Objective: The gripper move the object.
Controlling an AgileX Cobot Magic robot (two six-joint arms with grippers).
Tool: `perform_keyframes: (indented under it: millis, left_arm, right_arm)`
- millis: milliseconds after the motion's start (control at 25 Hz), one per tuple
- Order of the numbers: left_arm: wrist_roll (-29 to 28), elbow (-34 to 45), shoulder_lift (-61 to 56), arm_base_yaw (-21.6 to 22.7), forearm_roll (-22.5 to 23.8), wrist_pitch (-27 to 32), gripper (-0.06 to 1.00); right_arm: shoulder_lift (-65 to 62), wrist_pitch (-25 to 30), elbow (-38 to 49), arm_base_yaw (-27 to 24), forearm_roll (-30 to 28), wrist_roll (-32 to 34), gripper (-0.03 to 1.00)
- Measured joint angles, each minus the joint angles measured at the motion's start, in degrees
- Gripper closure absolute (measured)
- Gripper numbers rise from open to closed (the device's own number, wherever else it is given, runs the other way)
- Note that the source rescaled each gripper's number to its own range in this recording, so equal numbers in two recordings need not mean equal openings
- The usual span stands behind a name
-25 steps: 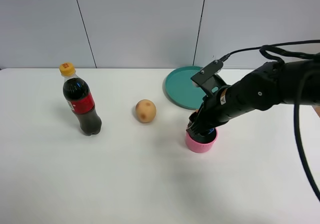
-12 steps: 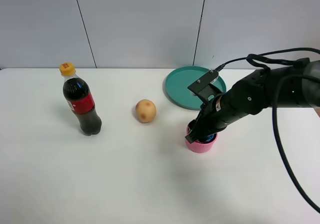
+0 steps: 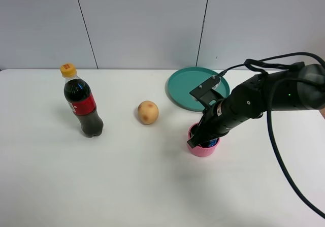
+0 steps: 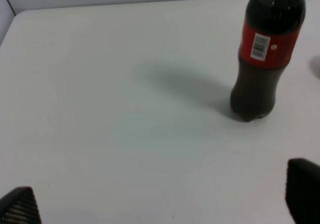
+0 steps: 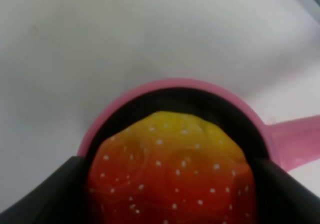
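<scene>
The tie-dye ball (image 5: 170,169), red and yellow with small white bumps, sits between the dark fingers (image 5: 40,194) of my right gripper (image 5: 170,199), inside the pink saucepan (image 5: 125,103). The fingers press on both of its sides. In the exterior view the right gripper (image 3: 204,137) reaches down into the pink saucepan (image 3: 195,149), and only a blue bit of the ball (image 3: 211,143) shows. My left gripper (image 4: 160,204) is open and empty over the bare table, near the cola bottle (image 4: 265,53).
A tan potato-like ball (image 3: 148,112) lies left of the saucepan. A cola bottle (image 3: 81,102) stands at the far left. A teal plate (image 3: 185,90) lies behind the saucepan. The pan's handle (image 5: 295,141) sticks out to one side.
My right arm has come down and a little to the left, putting the gripper deeper into the pink saucepan. Nothing else has moved.
</scene>
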Motion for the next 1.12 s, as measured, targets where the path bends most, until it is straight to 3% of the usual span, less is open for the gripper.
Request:
perform_keyframes:
  millis: [400, 520, 600, 960, 1120]
  left_arm:
    - [0.00, 0.00, 0.00, 0.00, 0.00, 0.00, -0.06]
    - [0.00, 0.00, 0.00, 0.00, 0.00, 0.00, -0.06]
    - [0.00, 0.00, 0.00, 0.00, 0.00, 0.00, -0.06]
    - [0.00, 0.00, 0.00, 0.00, 0.00, 0.00, -0.06]
    - [0.00, 0.00, 0.00, 0.00, 0.00, 0.00, -0.06]
  right_arm:
    - [-0.84, -0.10, 0.00, 0.00, 1.01, 0.64, 0.94]
    - [-2.22, -0.17, 0.00, 0.00, 1.05, 1.07, 0.58]
    - [-2.94, -0.21, 0.00, 0.00, 1.05, 1.22, 0.45]
    - [-5.15, 0.70, 0.00, 0.00, 1.53, 1.54, 0.34]
    - [-11.23, 3.69, 0.00, 0.00, 2.39, 1.96, 0.04]
